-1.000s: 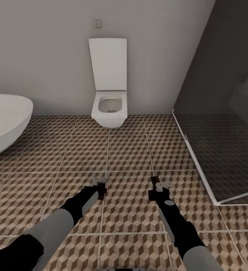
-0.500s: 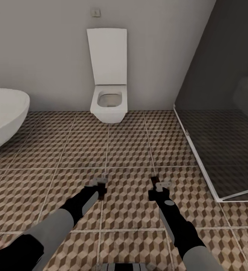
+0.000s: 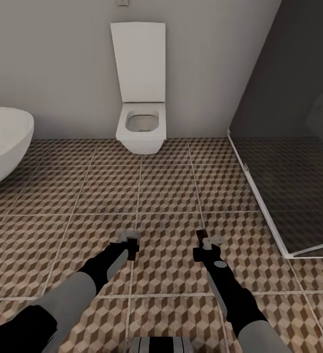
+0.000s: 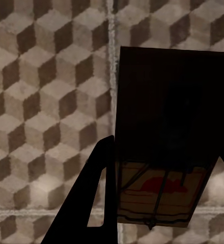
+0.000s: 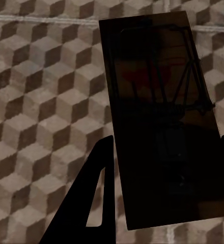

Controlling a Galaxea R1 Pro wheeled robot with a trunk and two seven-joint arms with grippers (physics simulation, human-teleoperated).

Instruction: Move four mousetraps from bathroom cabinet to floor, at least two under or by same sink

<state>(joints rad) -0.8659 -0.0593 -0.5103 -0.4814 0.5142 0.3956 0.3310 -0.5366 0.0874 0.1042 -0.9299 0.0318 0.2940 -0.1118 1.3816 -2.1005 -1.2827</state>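
Each gripper holds one mousetrap between its fingers, above the tiled floor [image 3: 166, 191]: the left gripper [image 3: 130, 243] holds a trap [image 4: 163, 147], the right gripper [image 3: 206, 243] holds another trap [image 5: 163, 117]. A toilet [image 3: 140, 128] stands ahead at the wall, a tub [image 3: 4, 139] at left

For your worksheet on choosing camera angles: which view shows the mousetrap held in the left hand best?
The left wrist view: the mousetrap looms large between the dark fingers, its wire and red mark visible. In the head view, it is a small dark sliver at the left hand. The right wrist view shows a different trap.
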